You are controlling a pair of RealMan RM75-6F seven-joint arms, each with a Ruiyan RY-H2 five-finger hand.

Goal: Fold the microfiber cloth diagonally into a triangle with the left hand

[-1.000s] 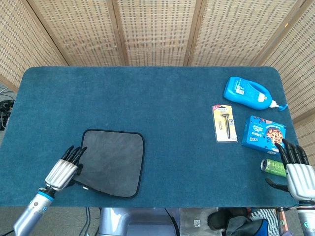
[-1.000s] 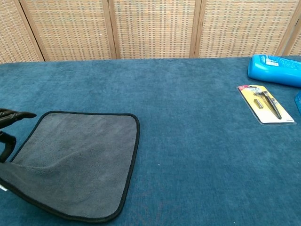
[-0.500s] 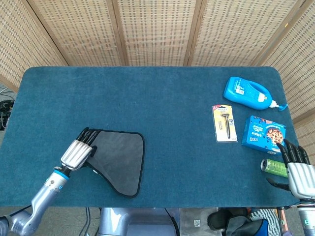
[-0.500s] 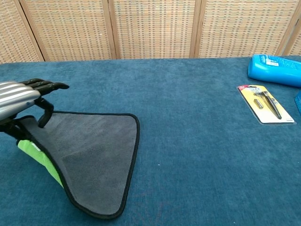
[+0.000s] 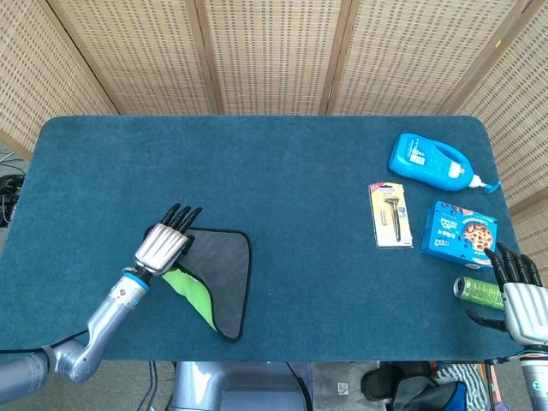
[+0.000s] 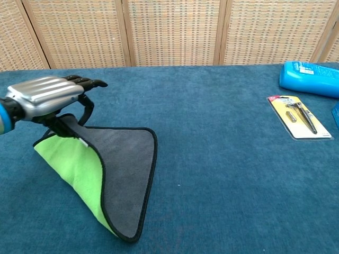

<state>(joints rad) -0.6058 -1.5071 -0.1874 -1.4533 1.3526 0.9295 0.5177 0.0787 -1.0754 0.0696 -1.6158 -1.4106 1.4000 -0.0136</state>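
Note:
The microfiber cloth (image 5: 224, 265) (image 6: 127, 180) lies at the front left of the table, grey on top with a black hem. Its near-left corner is lifted and turned over, showing the bright green underside (image 5: 190, 291) (image 6: 74, 166). My left hand (image 5: 163, 244) (image 6: 45, 98) pinches that lifted corner between thumb and fingers, a little above the cloth's left part, with the other fingers stretched forward. My right hand (image 5: 522, 304) hovers over the front right edge of the table, fingers spread, holding nothing. The chest view does not show the right hand.
On the right side lie a blue bottle (image 5: 432, 161) (image 6: 310, 78), a razor in its blister pack (image 5: 390, 214) (image 6: 300, 117), a blue cookie box (image 5: 459, 231) and a green can (image 5: 475, 291) just beside my right hand. Wicker screens stand behind the blue table (image 5: 257, 171).
My left hand has carried the cloth's near-left corner up and toward the back right, turning over more cloth and exposing the green underside. The right hand has stayed put.

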